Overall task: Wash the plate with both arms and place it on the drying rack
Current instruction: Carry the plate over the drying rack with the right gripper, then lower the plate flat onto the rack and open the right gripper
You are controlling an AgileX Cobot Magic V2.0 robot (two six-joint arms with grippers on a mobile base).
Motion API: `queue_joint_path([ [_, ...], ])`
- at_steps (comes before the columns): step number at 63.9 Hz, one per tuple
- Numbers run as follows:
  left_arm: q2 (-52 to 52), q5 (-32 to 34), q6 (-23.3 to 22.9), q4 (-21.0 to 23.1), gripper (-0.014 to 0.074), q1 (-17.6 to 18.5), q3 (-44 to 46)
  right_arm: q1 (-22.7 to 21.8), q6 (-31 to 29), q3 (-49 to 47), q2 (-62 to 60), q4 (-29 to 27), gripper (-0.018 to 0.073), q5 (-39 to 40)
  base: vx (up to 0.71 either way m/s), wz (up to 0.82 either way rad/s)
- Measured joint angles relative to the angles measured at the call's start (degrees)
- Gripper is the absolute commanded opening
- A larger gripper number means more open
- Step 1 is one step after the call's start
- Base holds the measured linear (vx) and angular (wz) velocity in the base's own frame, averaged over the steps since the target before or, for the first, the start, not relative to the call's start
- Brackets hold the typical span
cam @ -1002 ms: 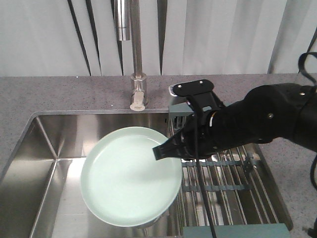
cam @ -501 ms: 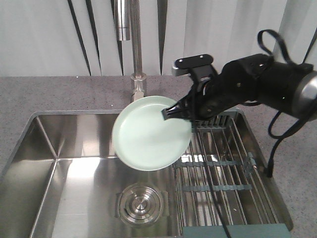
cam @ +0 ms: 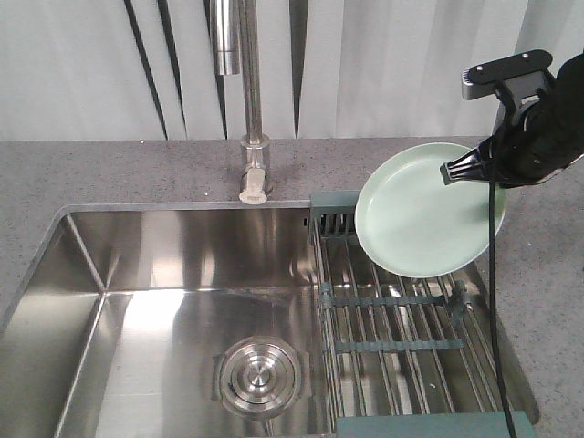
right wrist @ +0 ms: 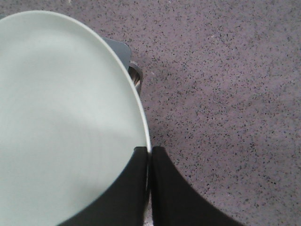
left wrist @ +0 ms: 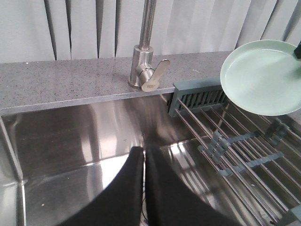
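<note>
The plate [cam: 422,210] hangs tilted in the air over the far end of the drying rack [cam: 401,333], its right edge reaching past the rack to the speckled bench [right wrist: 225,84]; the right tool [right wrist: 150,151] is pinched tight on that right rim, one finger on each face; the left tool [left wrist: 144,155] hovers high over the sink [cam: 173,274], fingers pressed together on nothing, well apart from the plate.

plate [cam: 422,217] over drying rack [cam: 401,356], faucet [cam: 251,109] to left

No readable text, label or number shows anywhere.
</note>
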State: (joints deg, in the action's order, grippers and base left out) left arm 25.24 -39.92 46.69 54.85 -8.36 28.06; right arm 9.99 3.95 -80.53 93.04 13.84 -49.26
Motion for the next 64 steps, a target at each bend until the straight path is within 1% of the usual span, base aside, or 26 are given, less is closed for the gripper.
queue_joint_path([
  [23, 0.0, 0.0, 0.0, 0.0, -0.0006, 0.0, 0.0, 1.23, -2.29, 0.0, 9.54, -0.74, -0.0001, -0.11, 0.0, 0.0],
  [30, 0.0, 0.05, 0.0, 0.0, -0.0006, 0.0, 0.0, 1.48, -2.57, 0.0, 11.54, -2.04, 0.0, -0.11, 0.0, 0.0],
  [38, 0.0, 0.05, 0.0, 0.0, -0.0006, 0.0, 0.0, 1.48, -4.61, 0.0, 12.8, -4.21, 0.0004, 0.29, 0.0, 0.0],
  [47, 0.0, 0.05, 0.0, 0.0, -0.0006, 0.0, 0.0, 1.48, -5.35, 0.0, 13.37, -5.1, 0.0015, 0.54, 0.0, 0.0],
  [56, 0.0, 0.05, 0.0, 0.0, -0.0006, 0.0, 0.0, 1.48, -5.75, 0.0, 13.37, -5.1, 0.0083, 0.68, 0.0, 0.0],
  [64, 0.0, 0.05, 0.0, 0.0, -0.0006, 0.0, 0.0, 1.48, -5.94, 0.0, 13.37, -4.99, 0.0203, 0.7, 0.0, 0.0],
])
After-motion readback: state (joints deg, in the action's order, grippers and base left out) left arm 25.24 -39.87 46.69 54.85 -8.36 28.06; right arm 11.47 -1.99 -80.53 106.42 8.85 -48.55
